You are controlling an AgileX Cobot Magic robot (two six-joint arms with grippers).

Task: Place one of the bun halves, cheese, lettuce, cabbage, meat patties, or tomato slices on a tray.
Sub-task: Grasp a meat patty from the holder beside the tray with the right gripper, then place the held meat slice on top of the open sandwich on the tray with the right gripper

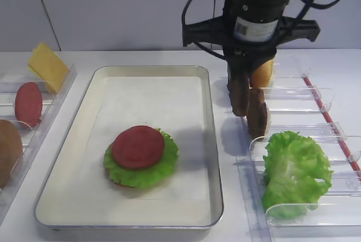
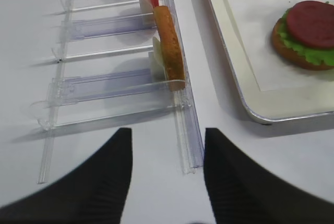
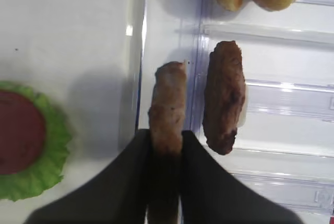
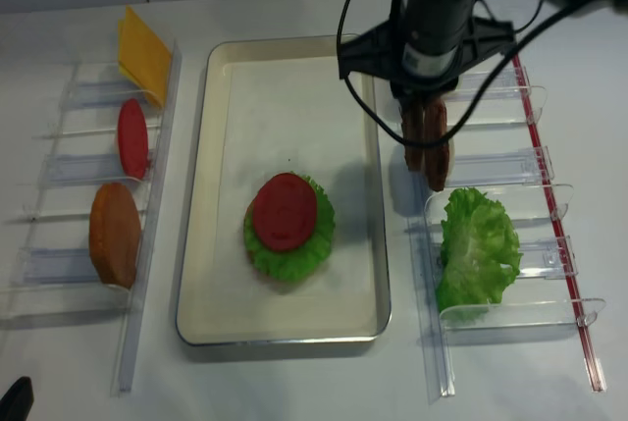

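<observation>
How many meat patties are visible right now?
2. One patty is pinched on edge in the right hand, lifted beside the rack; the other patty stands in the rack's slot. None seems hidden.

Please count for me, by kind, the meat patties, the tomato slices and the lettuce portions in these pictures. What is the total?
Patties: 2
Tomato slices: 2
Lettuce portions: 2
Total: 6

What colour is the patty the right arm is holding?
Dark brown, rough and grainy patty; clearest in the right wrist view.
</observation>
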